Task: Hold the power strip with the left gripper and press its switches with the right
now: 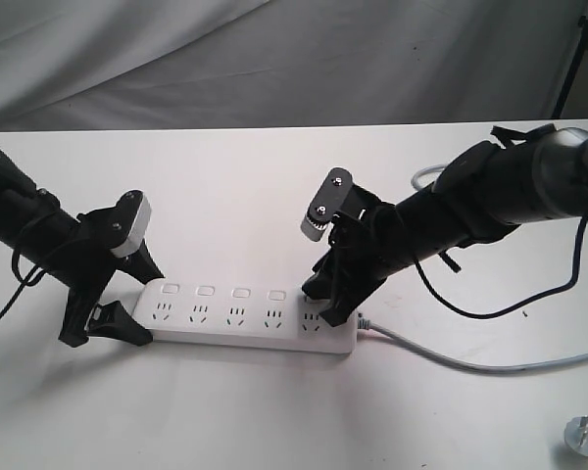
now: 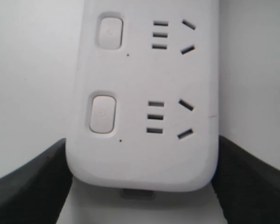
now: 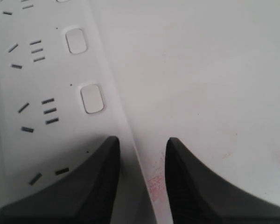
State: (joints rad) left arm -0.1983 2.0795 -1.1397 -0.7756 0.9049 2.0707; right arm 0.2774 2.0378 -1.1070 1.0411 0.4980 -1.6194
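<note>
The white power strip point(image 1: 245, 328) lies flat on the white table, its grey cord point(image 1: 470, 364) leaving its right end. My left gripper point(image 1: 152, 307) straddles the strip's left end; in the left wrist view both black fingers point(image 2: 28, 186) press the sides of the power strip point(image 2: 144, 154), so my left gripper point(image 2: 142, 140) is shut on it. Several switches point(image 1: 240, 293) show along the far edge. My right gripper point(image 1: 323, 302) is down on the right end, hiding the last switch. In its wrist view my right gripper point(image 3: 142, 140) is narrowly open: one finger point(image 3: 84, 186) lies on the strip point(image 3: 46, 140) beyond a switch point(image 3: 92, 98), the other over the table.
A grey metal-pronged plug point(image 1: 585, 436) lies at the front right corner. A black cable point(image 1: 490, 313) loops under the right arm, and a grey cable point(image 1: 426, 176) lies behind it. Grey cloth point(image 1: 274, 59) hangs behind the table's far edge.
</note>
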